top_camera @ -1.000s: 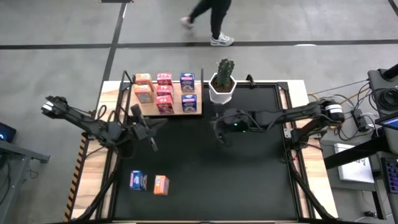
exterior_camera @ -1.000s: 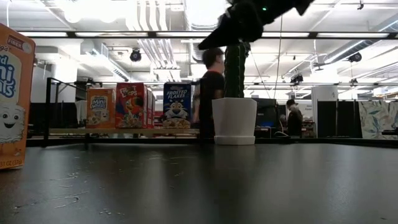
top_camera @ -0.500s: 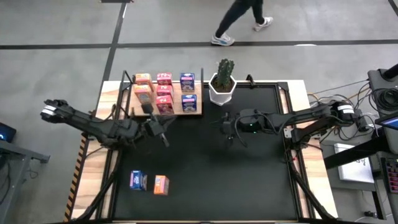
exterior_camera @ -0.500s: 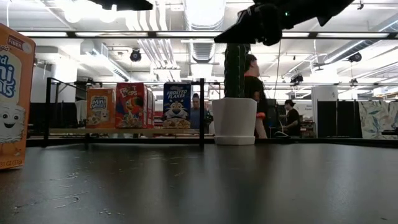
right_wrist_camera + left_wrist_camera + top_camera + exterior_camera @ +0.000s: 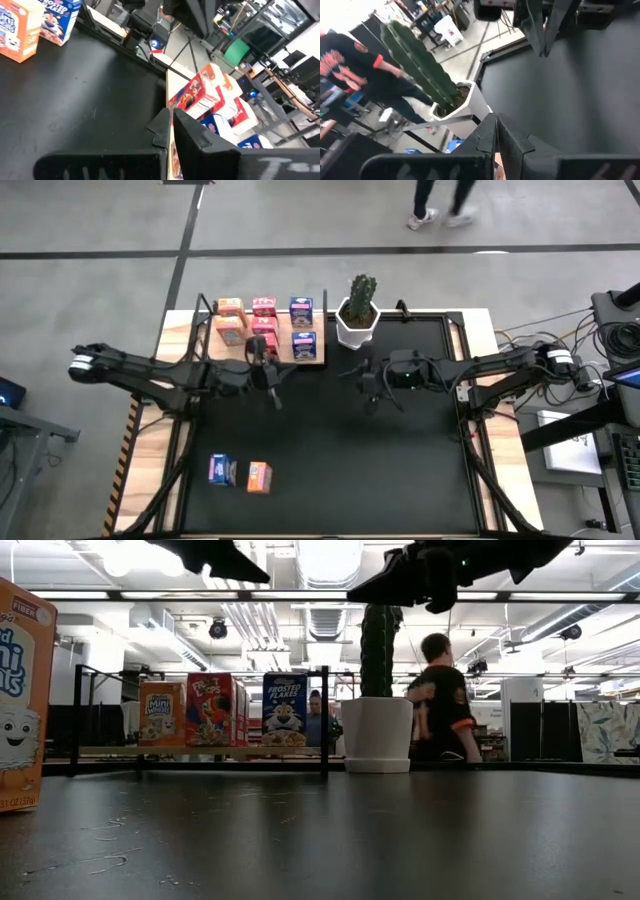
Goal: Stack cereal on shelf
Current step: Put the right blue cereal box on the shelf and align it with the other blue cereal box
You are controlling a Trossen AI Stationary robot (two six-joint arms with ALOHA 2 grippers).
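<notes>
The light-wood shelf [image 5: 283, 352] lies at the table's far left. Orange [image 5: 231, 320], pink-red [image 5: 264, 315] and blue [image 5: 302, 325] cereal boxes stand on it in rows; the low view shows them upright [image 5: 215, 710]. A blue box [image 5: 222, 470] and an orange box [image 5: 259, 477] stand on the black mat near the front left; both also show in the right wrist view [image 5: 20, 25]. My left gripper [image 5: 270, 372] hovers shut and empty at the shelf's near edge. My right gripper [image 5: 368, 383] hovers shut and empty mid-table, near the pot.
A white pot with a green cactus [image 5: 357, 315] stands just right of the shelf at the far edge. Thin black posts [image 5: 324, 720] rise at the shelf's edges. A person [image 5: 440, 700] walks in the room behind the table.
My left gripper has moved toward the table's right and far edge, from the left side up to the shelf's near edge, and has come down into the low view's top. My right gripper has drawn a little toward the table's right edge. The boxes have stayed put.
</notes>
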